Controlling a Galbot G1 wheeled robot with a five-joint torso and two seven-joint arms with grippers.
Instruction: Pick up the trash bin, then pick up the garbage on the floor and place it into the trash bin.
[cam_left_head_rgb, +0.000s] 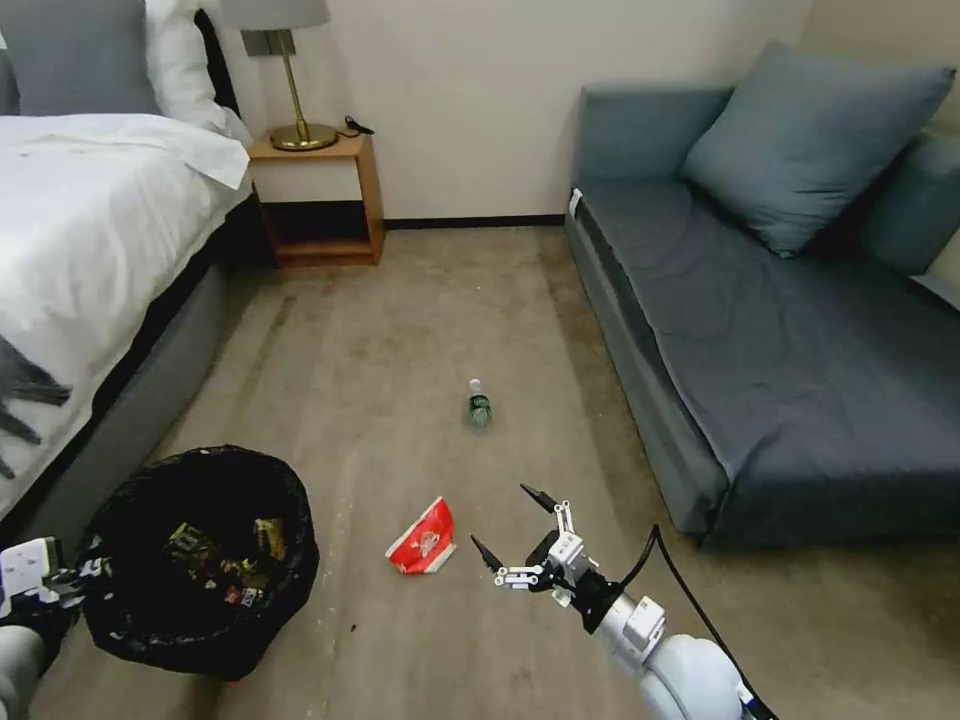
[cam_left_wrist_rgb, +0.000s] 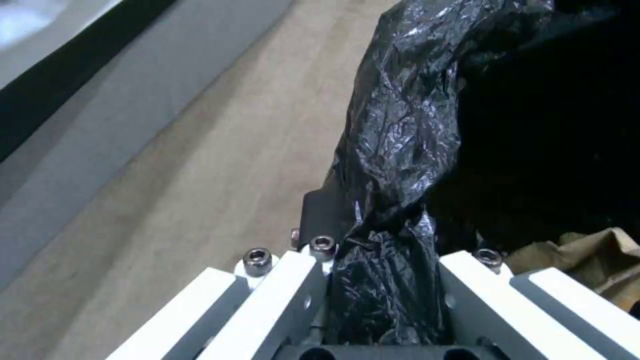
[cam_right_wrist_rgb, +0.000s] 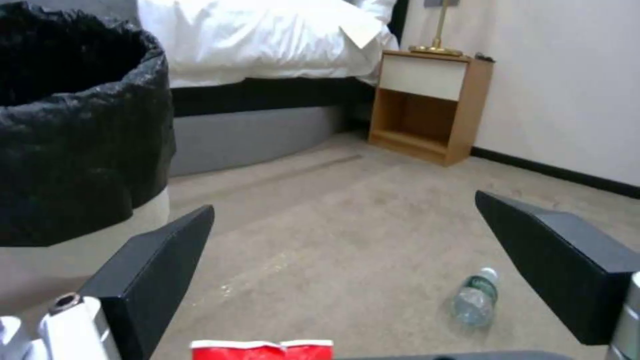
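Two pieces of garbage lie out on the floor (cam_left_head_rgb: 420, 330), a plain beige-brown carpet with faint streaks: a red-and-white crumpled wrapper (cam_left_head_rgb: 423, 540) at lower centre of the head view and, farther up the middle of the frame, a small clear bottle (cam_left_head_rgb: 479, 403) with a green label and a white cap, lying on its side. Any print on the wrapper or on the bottle's label is too small to read. The trash bin (cam_left_head_rgb: 200, 565) sits at the lower left of the head view, round and lined with a crinkly black plastic bag, a speck of red at its base; gold-brown wrappers and other scraps lie inside it, and the left wrist view catches a bit of crumpled tan paper (cam_left_wrist_rgb: 593, 257) in there too. The left gripper (cam_left_head_rgb: 50, 580) is at the bin's left rim, its jaws clamped on the bunched black liner of the rim. The right gripper (cam_left_head_rgb: 510, 525) hangs low just right of the red-and-white wrapper, jaws spread wide and holding nothing; in its wrist view the wrapper's red edge peeks between them at the bottom. A bed (cam_left_head_rgb: 90, 220) fills the upper left, a wooden nightstand (cam_left_head_rgb: 320, 200) stands by the wall, and a blue-grey sofa (cam_left_head_rgb: 790, 330) takes the right side.
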